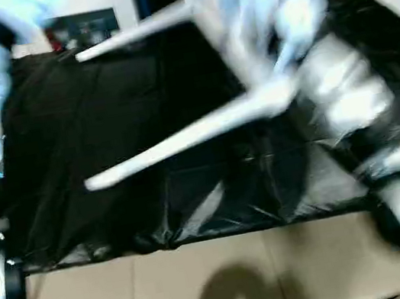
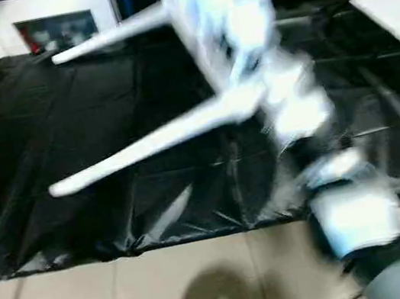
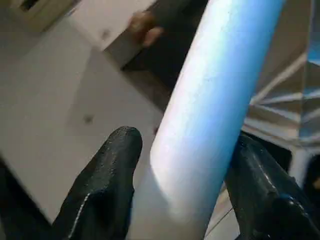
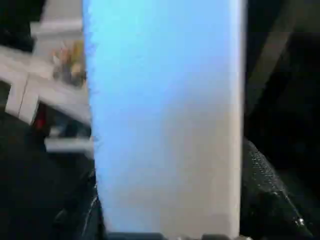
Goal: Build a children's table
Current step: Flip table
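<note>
The children's table (image 1: pixel 240 26) was tipped on its side above the black sheet (image 1: pixel 104 135), toward its far edge, two legs (image 1: pixel 183 141) pointing left. Left gripper (image 3: pixel 182 190) was clamped around a leg. Right gripper (image 4: pixel 170 220) was clamped on a white table part.

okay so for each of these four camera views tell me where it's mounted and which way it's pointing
Left eye view: on the head, looking forward and down at the children's table tipped up over the black sheet; silver right forearm shows.
Right eye view: beside it, same scene; two legs stick out toward the robot's left.
Left wrist view: along the left gripper, black fingers either side of a white leg.
Right wrist view: along the right gripper, close on a white table part.
Shared: all four show the table.
</note>
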You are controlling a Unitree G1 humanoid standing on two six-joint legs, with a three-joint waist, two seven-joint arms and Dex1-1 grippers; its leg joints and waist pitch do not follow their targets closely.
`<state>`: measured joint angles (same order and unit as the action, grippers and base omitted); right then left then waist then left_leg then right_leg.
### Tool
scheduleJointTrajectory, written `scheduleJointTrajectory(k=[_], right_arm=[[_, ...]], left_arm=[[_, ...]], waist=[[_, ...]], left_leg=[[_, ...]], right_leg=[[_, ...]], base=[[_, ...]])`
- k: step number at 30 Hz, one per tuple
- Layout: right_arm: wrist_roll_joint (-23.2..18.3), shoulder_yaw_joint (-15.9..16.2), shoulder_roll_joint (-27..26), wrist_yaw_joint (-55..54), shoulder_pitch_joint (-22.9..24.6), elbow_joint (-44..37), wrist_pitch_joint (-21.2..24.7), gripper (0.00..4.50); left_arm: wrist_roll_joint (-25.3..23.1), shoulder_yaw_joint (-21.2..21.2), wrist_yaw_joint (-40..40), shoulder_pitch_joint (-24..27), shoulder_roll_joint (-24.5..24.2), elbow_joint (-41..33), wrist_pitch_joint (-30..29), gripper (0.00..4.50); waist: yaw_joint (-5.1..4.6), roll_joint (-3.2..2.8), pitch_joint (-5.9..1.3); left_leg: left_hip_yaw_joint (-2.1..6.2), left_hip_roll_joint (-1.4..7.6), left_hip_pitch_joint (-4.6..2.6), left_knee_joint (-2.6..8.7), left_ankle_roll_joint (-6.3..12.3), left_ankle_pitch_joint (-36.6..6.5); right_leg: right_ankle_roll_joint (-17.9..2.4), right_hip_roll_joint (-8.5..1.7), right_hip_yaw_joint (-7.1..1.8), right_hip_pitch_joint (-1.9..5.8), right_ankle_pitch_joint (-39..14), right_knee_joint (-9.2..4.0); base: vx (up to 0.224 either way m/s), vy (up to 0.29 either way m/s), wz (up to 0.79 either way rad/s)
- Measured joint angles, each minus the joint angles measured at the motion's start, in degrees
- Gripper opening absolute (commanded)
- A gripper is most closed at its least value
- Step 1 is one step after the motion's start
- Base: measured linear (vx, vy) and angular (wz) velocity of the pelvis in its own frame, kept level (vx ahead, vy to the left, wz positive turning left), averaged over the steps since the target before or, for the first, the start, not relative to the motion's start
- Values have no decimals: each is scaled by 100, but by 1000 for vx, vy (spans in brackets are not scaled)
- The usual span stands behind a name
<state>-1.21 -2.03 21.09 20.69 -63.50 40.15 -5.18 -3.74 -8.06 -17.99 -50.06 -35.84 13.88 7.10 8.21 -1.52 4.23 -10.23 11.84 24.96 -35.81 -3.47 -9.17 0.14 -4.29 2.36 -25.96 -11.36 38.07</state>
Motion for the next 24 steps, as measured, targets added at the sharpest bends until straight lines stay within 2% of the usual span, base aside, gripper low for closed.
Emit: scheduleJointTrajectory(k=[1,3,5,6,7,8,10,12,17,24], right_arm=[[40,29,123,118,-101,-121,89,193],[96,51,223,285,-168,-302,258,193],[75,68,251,466,-161,-491,398,193],[67,74,274,546,-159,-602,497,227],[63,81,297,586,-157,-653,546,227],[30,98,337,654,-137,-729,615,248],[-75,141,407,822,-64,-844,739,269],[-120,152,437,982,-21,-887,852,286],[-173,135,435,1111,100,-1084,1114,319],[-418,40,563,1450,290,-1314,1272,379]], left_arm=[[179,-103,0,139,107,-120,-74,244],[394,-190,-1,324,156,-319,-183,241],[494,-299,-27,517,167,-513,-311,239],[538,-352,-53,569,178,-597,-387,237],[565,-374,-68,607,179,-681,-464,237],[615,-396,-95,677,182,-753,-525,236],[665,-423,-164,768,195,-818,-629,235],[695,-436,-208,827,172,-865,-693,234],[742,-436,-260,914,90,-1023,-845,234],[742,-435,-331,933,78,-1048,-855,234]], waist=[[19,17,-3],[28,87,-24],[13,92,-26],[11,92,-26],[11,97,-27],[11,100,-27],[12,117,-28],[3,143,-44],[-28,145,-51],[-46,114,-70]], left_leg=[[0,4,-2,-1,-2,1],[7,11,-3,-14,-11,4],[9,9,-6,-32,-36,-14],[8,8,-10,-44,-35,-13],[8,7,-13,-54,-34,-13],[8,5,-28,-55,-34,-13],[8,5,-91,-54,-34,-15],[22,5,-104,-48,-35,-16],[27,4,-108,-44,-37,-15],[30,4,-107,-41,-42,-12]], right_leg=[[-3,0,5,2,-2,3],[-5,7,17,16,-4,3],[4,-9,-1,22,3,8],[13,-16,-13,26,13,10],[14,-18,-14,34,21,8],[15,-22,-15,52,27,3],[19,-24,-16,115,26,-5],[46,-23,-14,127,12,-5],[61,-21,-14,119,47,-3],[57,-16,-14,107,60,-1]], base=[[0,0,0],[0,0,0],[0,0,0],[0,0,0],[0,0,0],[0,0,0],[0,0,0],[0,0,0],[0,0,0],[0,0,0]])
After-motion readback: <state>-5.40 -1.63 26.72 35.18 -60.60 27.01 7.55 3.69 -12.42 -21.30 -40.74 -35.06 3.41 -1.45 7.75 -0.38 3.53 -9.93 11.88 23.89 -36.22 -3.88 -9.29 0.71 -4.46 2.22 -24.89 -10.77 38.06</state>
